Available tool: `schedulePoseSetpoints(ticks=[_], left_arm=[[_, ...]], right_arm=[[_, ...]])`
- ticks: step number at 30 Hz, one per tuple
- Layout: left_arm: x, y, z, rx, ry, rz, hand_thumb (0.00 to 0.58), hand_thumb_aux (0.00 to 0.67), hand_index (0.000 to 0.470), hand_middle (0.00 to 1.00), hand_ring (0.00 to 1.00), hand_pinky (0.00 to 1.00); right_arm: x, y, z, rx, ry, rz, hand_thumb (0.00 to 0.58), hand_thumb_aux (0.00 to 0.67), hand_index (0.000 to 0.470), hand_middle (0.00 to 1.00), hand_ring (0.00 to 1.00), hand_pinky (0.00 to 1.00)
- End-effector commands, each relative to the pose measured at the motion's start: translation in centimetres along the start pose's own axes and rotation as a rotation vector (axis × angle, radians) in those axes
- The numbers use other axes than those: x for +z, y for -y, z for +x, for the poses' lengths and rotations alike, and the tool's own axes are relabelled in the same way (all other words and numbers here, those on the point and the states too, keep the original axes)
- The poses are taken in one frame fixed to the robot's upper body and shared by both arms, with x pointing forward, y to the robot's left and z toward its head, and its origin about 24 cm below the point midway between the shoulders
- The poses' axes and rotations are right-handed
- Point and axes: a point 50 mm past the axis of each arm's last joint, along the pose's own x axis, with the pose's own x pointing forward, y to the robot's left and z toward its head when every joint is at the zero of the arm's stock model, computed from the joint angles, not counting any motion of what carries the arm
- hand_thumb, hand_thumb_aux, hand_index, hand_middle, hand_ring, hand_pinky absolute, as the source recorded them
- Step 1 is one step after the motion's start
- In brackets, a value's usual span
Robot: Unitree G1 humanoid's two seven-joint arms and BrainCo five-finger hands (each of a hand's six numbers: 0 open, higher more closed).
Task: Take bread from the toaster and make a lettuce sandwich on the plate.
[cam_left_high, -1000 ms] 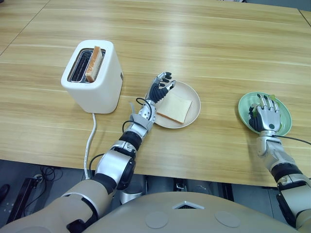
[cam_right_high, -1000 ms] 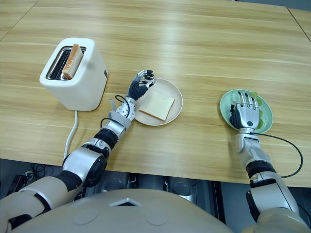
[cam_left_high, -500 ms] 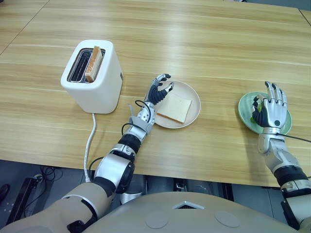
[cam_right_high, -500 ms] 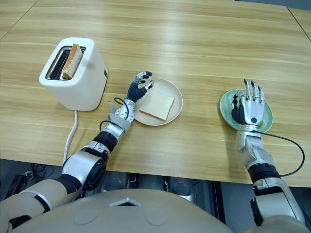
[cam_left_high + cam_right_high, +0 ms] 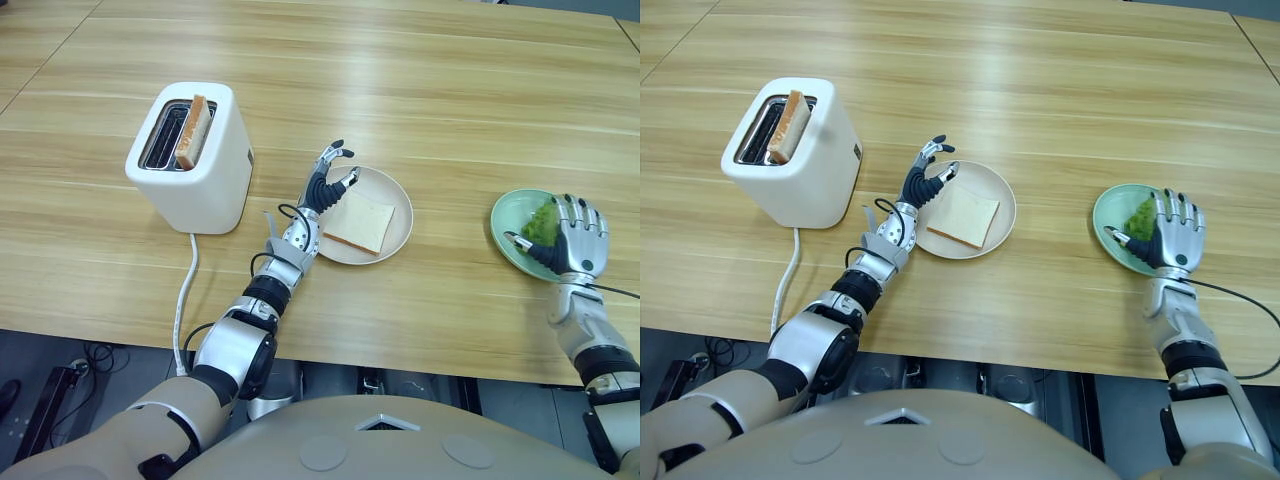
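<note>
A white toaster [image 5: 195, 170] stands at the left with one slice of bread [image 5: 192, 132] upright in its slot. Right of it, a beige plate [image 5: 395, 198] carries a second slice of bread [image 5: 358, 222] lying flat. My left hand [image 5: 327, 183] sits at that plate's left rim, fingers spread and holding nothing, just clear of the flat slice. At the right, a green plate [image 5: 508, 222] bears a leaf of lettuce [image 5: 545, 217]. My right hand [image 5: 577, 240] rests over this plate's right side, fingers open beside the lettuce and thumb stretched under it.
The toaster's white cord [image 5: 186, 292] runs down over the table's front edge [image 5: 400, 352]. Bare wooden tabletop [image 5: 400, 80] spreads behind both plates and between them.
My right hand lifted off the green plate, then tipped right and opened beside the lettuce, which now shows. My left hand drew back slightly from the bread, fingers opening a little.
</note>
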Motion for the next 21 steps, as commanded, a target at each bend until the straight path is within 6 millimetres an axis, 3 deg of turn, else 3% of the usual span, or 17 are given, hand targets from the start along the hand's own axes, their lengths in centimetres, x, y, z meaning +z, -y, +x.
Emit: schedulePoseSetpoints(ticks=[1,8,19,21], left_arm=[[-0.2,0.1,-0.2,-0.007,-0.007,0.000,0.464,0.370,0.254,0.07,0.07,0.07],[-0.4,0.1,-0.3,-0.010,-0.012,0.003,0.466,0.373,0.256,0.05,0.05,0.05],[-0.7,0.1,-0.3,-0.016,-0.028,0.010,0.468,0.376,0.258,0.02,0.02,0.02],[-0.7,0.1,-0.4,-0.019,-0.029,0.010,0.470,0.378,0.260,0.02,0.02,0.02]], right_arm=[[-1.2,-0.3,-0.6,0.056,-0.021,-0.027,0.000,0.000,0.000,0.00,0.00,0.00],[-2.3,-0.8,-1.2,0.100,-0.044,-0.054,0.000,0.000,0.000,0.00,0.00,0.00],[-1.6,-2.8,-1.8,0.201,-0.029,-0.055,0.000,0.000,0.000,0.00,0.00,0.00],[-1.2,-3.0,-1.9,0.205,-0.016,-0.046,0.398,0.294,0.202,0.00,0.00,0.00]])
